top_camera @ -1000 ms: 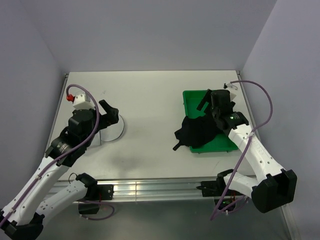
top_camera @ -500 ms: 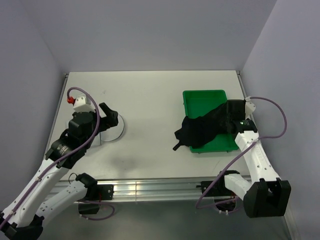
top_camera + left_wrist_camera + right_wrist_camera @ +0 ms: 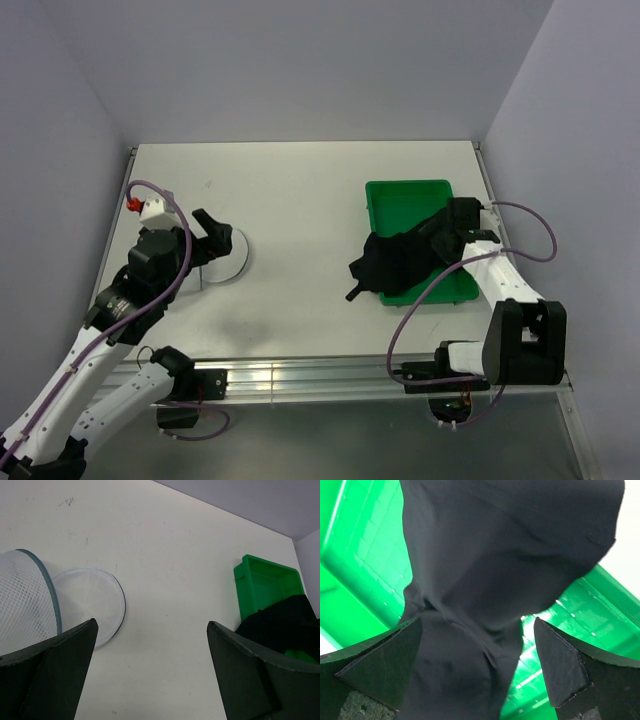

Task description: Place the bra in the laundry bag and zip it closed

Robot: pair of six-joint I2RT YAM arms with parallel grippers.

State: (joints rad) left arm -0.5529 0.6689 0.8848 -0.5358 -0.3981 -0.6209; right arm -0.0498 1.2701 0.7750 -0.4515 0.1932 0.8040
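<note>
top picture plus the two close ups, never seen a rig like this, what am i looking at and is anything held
Two robot arms are bolted at the near edge of a white table. The top picture looks down from above and behind them. The close-ups come from a camera on each wrist, with its dark fingers at the bottom corners. The left gripper hangs open by the white mesh laundry bag, whose round lid lies flat on the table. The right gripper is open right over the black bra, which is draped over the green tray. Nothing is held.
</note>
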